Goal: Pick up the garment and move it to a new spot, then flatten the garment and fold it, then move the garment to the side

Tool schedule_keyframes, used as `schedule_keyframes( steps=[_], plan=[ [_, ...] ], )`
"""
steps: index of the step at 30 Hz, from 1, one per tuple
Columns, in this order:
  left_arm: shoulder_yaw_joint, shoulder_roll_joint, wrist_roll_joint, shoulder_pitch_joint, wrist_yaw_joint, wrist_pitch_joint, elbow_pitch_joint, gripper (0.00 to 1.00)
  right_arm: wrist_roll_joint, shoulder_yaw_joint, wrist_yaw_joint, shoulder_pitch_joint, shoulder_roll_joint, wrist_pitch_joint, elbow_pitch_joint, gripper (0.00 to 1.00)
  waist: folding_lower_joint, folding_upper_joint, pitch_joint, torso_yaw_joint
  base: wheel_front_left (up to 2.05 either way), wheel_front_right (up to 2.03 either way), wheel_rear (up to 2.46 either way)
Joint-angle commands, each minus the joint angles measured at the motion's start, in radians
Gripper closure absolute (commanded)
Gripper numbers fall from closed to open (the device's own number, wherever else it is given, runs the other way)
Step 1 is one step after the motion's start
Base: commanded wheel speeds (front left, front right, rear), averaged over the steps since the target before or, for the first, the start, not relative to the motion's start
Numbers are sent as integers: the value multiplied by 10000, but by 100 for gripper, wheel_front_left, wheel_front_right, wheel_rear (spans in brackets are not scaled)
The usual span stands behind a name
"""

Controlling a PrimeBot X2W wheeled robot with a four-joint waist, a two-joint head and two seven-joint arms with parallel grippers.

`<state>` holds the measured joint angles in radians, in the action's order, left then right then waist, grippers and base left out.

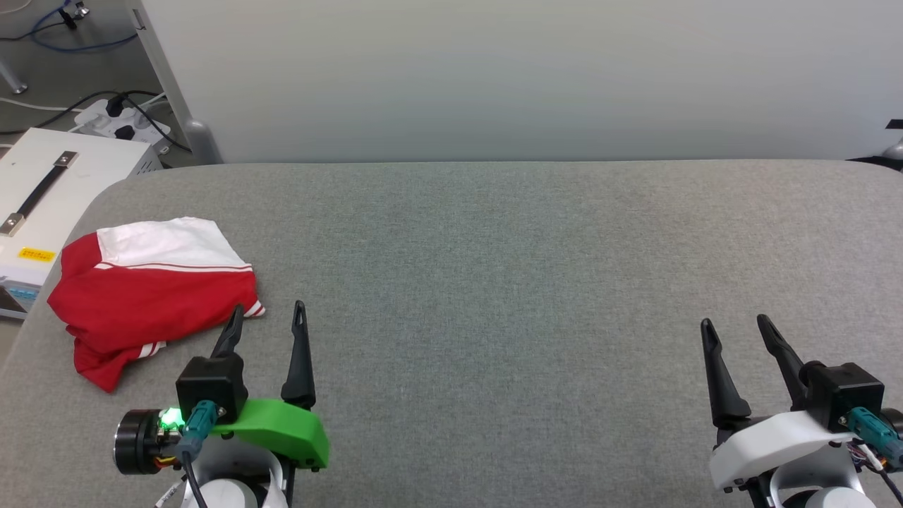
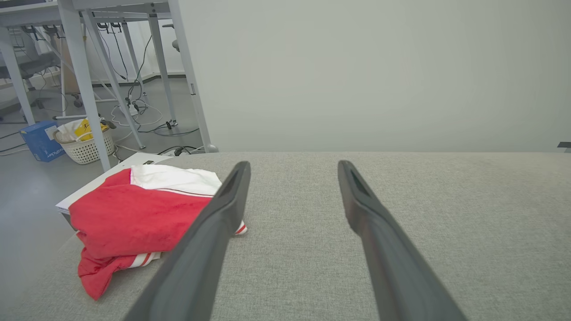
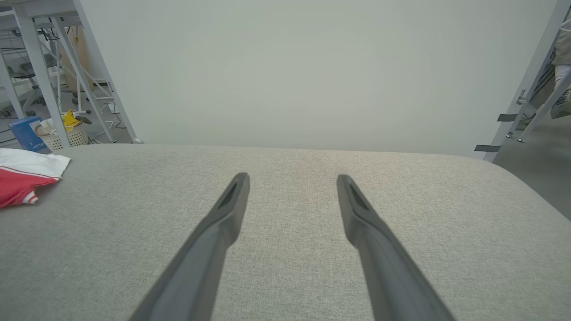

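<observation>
The garment [image 1: 152,296] lay folded at the grey table's [image 1: 494,282] left edge. My left gripper [image 1: 269,309] sat just beside it, my right gripper [image 1: 735,323] well apart, fingers spread on both.

A robotics lab or test room: a grey fabric-covered table [image 1: 536,282] stands before a plain white partition [image 1: 494,77], with a power strip [image 1: 121,121], loose cables [image 2: 134,104], metal-framed desks [image 2: 82,67] and a white equipment case [image 1: 49,197] around it.
</observation>
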<state>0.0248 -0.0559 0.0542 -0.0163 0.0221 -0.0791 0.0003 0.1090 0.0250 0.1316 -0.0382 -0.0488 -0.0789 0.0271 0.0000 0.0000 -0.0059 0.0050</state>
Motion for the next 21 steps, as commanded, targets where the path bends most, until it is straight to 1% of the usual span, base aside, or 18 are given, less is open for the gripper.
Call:
schedule_keyframes(
  steps=[1,21],
  plan=[
    [20,19,134,135,29,-92,30,0,134,29,-3,-108,-7,-118,77,0,0,0,10,0,0,0,0],
    [199,28,392,154,15,-505,230,0,588,62,-5,-243,-9,-525,65,0,0,0,73,20,0,0,0]
  ],
)
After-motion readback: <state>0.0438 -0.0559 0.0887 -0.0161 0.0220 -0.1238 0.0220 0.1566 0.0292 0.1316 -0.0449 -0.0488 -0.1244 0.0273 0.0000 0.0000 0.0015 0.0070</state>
